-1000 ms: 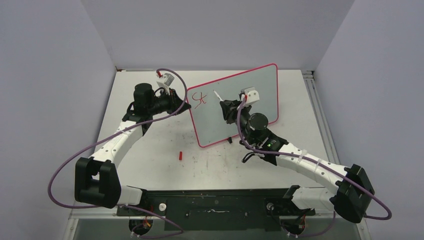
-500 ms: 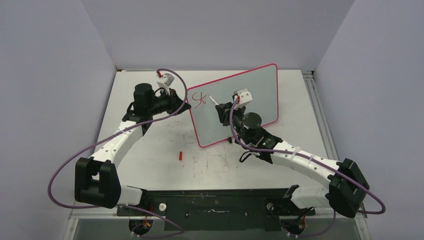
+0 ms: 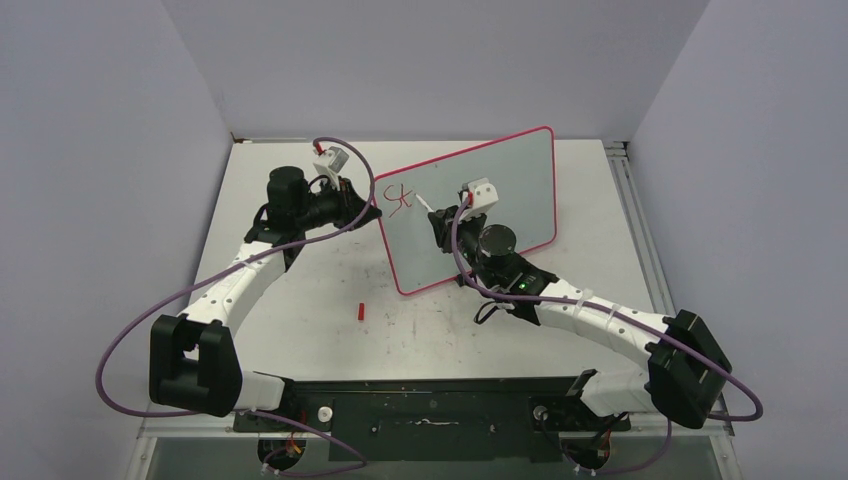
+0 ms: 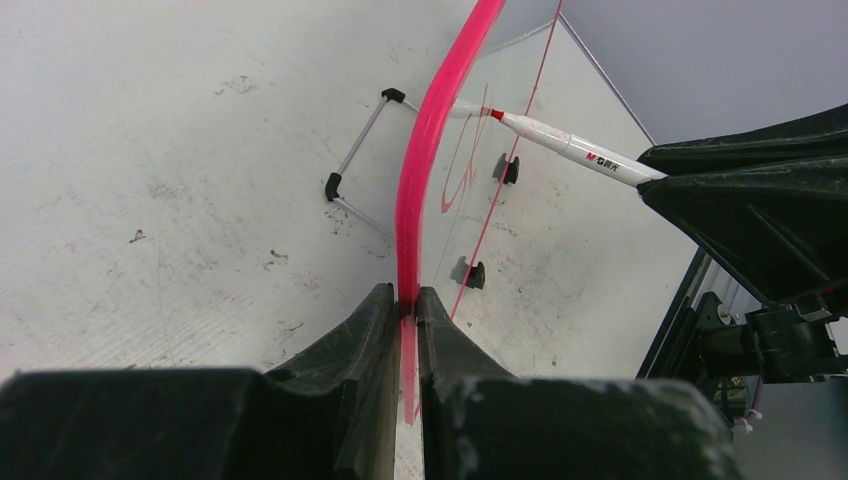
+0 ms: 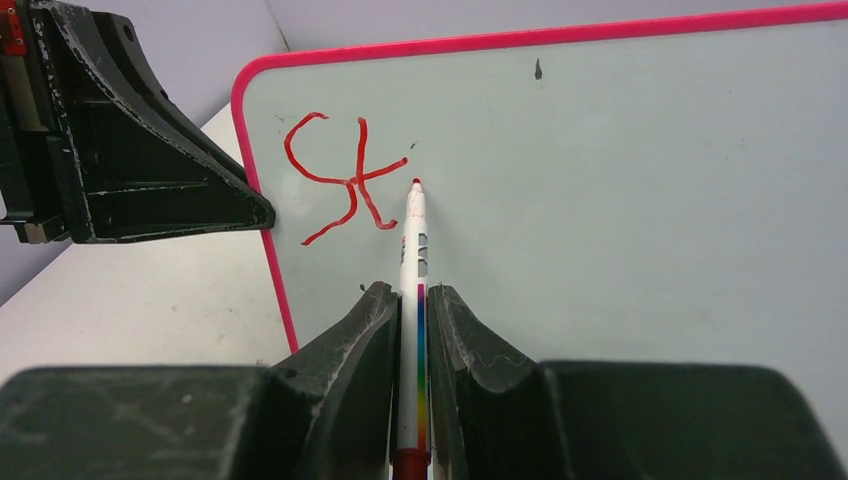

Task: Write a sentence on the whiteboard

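Observation:
The whiteboard stands tilted on the table, pink-rimmed. My left gripper is shut on its left rim, the jaws pinching the pink edge. Red lettering of the sentence, reading "St", sits in the board's upper left corner. My right gripper is shut on a white marker with a rainbow stripe. Its red tip rests just right of the "t". The left wrist view catches the same marker reaching the board from the right.
A small red cap lies on the scuffed white tabletop in front of the board's left corner. The board's wire stand with black feet rests behind it. Grey walls enclose the table on three sides.
My right arm has come down and slightly left and its marker tip has moved closer to the red letters. The left gripper and the board have not moved.

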